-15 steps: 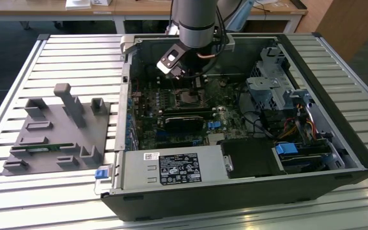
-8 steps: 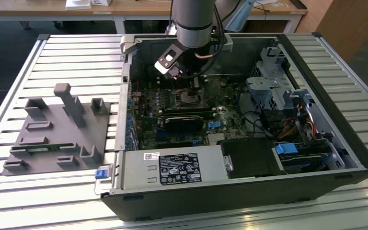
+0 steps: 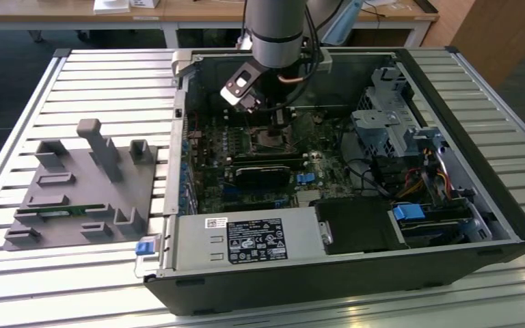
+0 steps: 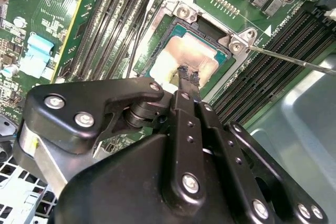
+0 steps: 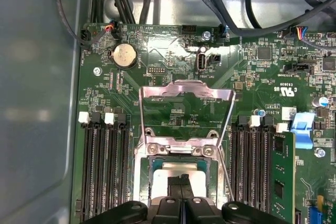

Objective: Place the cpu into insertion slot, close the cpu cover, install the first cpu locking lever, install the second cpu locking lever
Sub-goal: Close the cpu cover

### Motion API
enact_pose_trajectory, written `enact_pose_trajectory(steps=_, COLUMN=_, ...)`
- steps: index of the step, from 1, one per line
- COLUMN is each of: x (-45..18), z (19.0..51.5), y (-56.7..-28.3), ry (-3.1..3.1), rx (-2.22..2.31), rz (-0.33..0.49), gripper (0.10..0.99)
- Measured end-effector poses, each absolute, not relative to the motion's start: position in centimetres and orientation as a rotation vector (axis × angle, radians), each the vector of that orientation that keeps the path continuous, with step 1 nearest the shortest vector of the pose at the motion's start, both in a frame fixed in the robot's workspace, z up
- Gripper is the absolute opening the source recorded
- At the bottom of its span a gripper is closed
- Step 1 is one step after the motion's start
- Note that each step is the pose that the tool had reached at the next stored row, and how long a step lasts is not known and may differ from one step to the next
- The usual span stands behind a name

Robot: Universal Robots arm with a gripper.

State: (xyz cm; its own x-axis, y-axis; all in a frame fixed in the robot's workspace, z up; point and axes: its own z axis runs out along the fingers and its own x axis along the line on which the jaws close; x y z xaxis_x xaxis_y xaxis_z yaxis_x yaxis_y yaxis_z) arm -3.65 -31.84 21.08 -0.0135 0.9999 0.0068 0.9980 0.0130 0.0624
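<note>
The cpu (image 4: 189, 56) lies flat in the insertion slot (image 4: 174, 28), its silvery top showing in both wrist views (image 5: 176, 167). My gripper (image 4: 188, 77) is shut, and its two black fingertips are pressed together right over the middle of the chip. I cannot tell whether they touch it. The cpu cover (image 5: 186, 89) is swung open and stands behind the slot (image 5: 152, 166), with green board visible through its window. Thin locking lever rods (image 5: 228, 145) stand raised beside it. In the exterior view my gripper (image 3: 278, 124) hangs inside the computer case (image 3: 481, 225) above the slot.
Black memory slots (image 5: 102, 171) flank the socket on both sides. One green memory stick (image 5: 281, 177) stands close by. A long black module (image 3: 262, 169), a drive cage (image 3: 388, 116) and cables crowd the case. A grey parts fixture (image 3: 80, 191) sits at the exterior view's left.
</note>
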Motion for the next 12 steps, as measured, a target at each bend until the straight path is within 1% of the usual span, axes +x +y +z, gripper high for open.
enact_pose_trajectory(steps=12, x=-3.65, z=21.75, y=-31.84, ry=2.208, rx=2.179, rz=0.077, gripper=0.106)
